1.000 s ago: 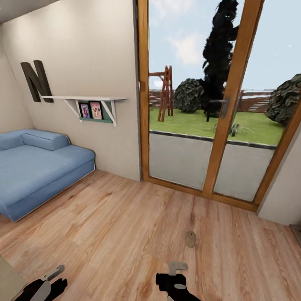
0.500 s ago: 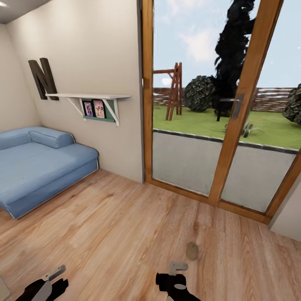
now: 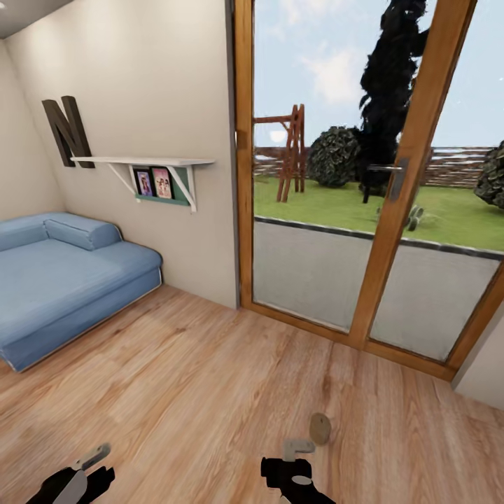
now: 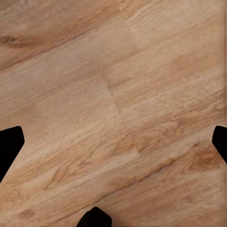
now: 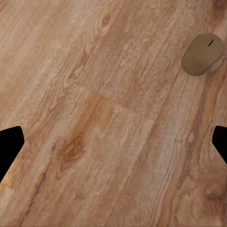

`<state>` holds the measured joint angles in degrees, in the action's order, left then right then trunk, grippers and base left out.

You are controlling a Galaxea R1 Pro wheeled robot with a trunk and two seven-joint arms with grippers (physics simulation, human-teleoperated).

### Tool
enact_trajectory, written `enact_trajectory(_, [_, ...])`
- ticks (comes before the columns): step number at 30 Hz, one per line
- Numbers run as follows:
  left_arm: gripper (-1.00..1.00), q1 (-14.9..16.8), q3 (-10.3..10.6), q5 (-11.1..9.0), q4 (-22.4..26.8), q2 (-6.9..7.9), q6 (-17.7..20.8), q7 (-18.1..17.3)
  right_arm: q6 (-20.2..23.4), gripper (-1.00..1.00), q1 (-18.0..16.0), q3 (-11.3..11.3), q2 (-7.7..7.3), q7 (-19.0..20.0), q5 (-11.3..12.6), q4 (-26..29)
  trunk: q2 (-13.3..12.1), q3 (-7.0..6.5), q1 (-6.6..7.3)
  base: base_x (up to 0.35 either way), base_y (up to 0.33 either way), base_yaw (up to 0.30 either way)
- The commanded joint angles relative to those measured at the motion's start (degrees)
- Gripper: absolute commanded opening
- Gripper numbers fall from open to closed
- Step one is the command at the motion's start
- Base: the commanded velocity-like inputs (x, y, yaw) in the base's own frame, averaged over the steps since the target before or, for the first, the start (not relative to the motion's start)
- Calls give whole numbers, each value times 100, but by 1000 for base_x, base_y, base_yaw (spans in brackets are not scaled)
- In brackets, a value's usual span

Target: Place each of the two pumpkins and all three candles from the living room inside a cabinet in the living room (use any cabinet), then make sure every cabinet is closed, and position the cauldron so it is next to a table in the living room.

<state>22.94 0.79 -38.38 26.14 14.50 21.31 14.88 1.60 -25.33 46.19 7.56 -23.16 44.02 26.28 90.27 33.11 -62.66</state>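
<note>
Currently the robot faces a corner of the living room: a blue sofa [image 3: 63,280] stands at the far left, a wall shelf [image 3: 143,164] hangs above it, and a glazed patio door [image 3: 371,210] occupies the far right. One candle [image 3: 320,428], a small brownish-grey cylinder, stands upright on the wooden floor [image 3: 210,392], near the robot and just beyond the right gripper [image 3: 297,448]. The right wrist view also shows the candle [image 5: 202,54] ahead of the fingertips and off to one side, clearly apart from them. Both wrist views show the fingertips at opposite picture edges, so the jaws of the right gripper and of the left gripper [image 3: 91,458] stand spread with nothing between them. The step in hand appears to be the approach to this candle for pickup. The next move calls for lowering the right gripper over the candle, aligning the fingers across its short body, and closing firmly, because an upright cylinder could tip.
</note>
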Motion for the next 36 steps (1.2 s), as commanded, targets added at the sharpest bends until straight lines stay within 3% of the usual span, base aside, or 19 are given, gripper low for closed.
enact_trajectory(1, [100, 0, 9, -55, 14, 3, 23, 41, 16, 100, -9, 48, -6, -49, 28, 9, 3, 6, -2, 279, 0, 0])
enact_trajectory(14, [100, 1, 13, -55, 14, 1, 24, 41, 24, 100, -12, 48, -7, -50, 61, 11, 3, 6, -2, 275, -76, 0])
enact_trajectory(36, [100, 0, 14, -55, 14, 7, 23, 41, 23, 100, -14, 48, -26, -49, 47, 9, 3, 6, -2, 101, 24, 0])
